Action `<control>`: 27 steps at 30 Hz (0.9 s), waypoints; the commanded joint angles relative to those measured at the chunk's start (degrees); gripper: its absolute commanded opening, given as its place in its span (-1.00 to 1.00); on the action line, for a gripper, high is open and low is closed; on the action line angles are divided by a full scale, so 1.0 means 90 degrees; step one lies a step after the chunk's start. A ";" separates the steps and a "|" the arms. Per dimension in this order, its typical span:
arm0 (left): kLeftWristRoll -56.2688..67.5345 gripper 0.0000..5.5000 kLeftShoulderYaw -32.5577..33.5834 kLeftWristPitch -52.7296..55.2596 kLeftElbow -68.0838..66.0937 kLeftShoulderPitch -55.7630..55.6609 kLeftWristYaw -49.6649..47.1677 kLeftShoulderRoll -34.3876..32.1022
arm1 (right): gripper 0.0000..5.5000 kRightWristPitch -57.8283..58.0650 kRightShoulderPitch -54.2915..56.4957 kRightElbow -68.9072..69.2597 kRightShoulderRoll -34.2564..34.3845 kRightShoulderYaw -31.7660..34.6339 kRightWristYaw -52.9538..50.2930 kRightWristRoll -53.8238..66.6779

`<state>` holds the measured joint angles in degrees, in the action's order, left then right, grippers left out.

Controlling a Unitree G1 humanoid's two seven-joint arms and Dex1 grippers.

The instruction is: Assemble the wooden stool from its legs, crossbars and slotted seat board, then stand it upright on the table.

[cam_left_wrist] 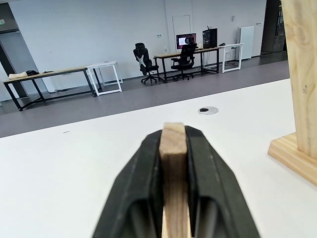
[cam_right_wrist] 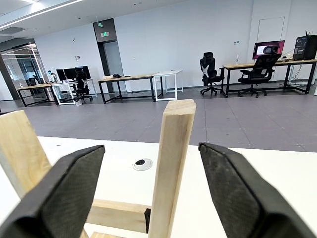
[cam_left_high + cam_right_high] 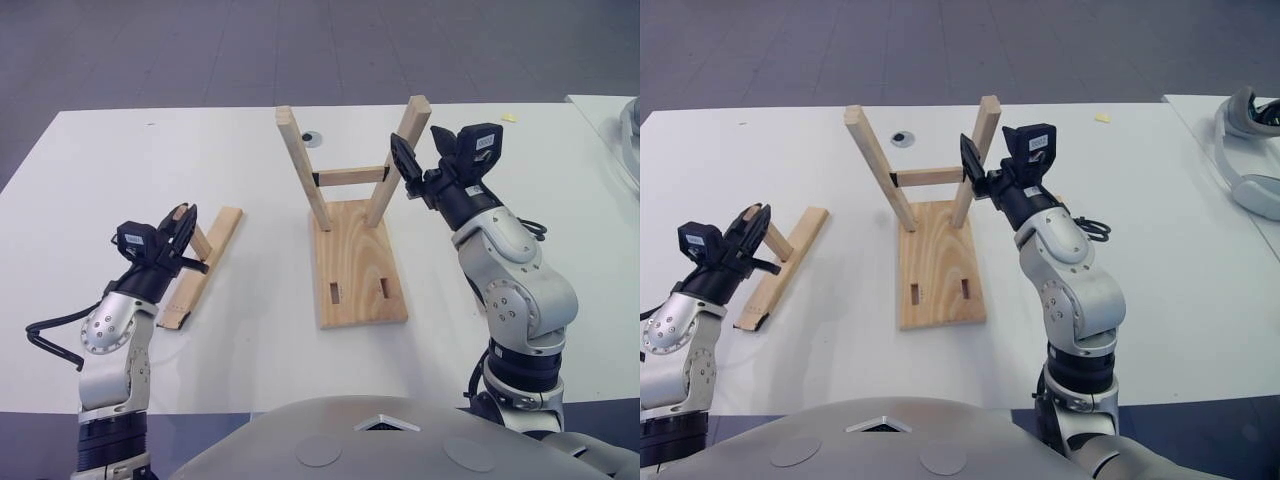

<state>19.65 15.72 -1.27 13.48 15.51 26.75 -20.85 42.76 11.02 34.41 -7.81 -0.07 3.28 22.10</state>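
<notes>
Bracing first is advised: standing leg [image 2: 171, 163] is straddled by open right jaws; spare leg frame [image 3: 210, 250], clamped in left jaws, lies on the counter [image 3: 100, 200] beside the seat board [image 3: 360, 250].

Both eye views look from the head, forward and down, sharing the whole desk [image 3: 120, 170]. Each wrist view looks level, very close past its fingers [image 1: 129, 198], toward the far room [image 2: 148, 39].

No text reads cleanly, so log none. White label on right wrist camera [image 3: 486, 141], upper right: print too small. White label on left wrist camera [image 3: 130, 238], lower left: same. Green sign [image 2: 104, 34] over the doorway, upper left (characters unresolved).
</notes>
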 commanded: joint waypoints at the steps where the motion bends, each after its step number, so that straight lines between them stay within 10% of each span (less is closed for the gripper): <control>1: -0.0074 -0.85 0.0028 0.0056 -0.0180 0.0045 -0.0047 -0.0002 | 0.29 0.0058 0.0062 -0.0033 -0.0022 -0.0009 0.0023 -0.0035; 27: -0.0445 -0.85 -0.1333 0.1039 -0.3044 0.0728 0.0474 -0.0565 | 0.29 0.0075 0.0104 -0.0065 0.0101 -0.0198 0.0017 -0.0063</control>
<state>24.68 12.89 -10.41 3.10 15.15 29.52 -24.39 42.71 11.44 33.77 -7.61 -1.29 4.30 22.09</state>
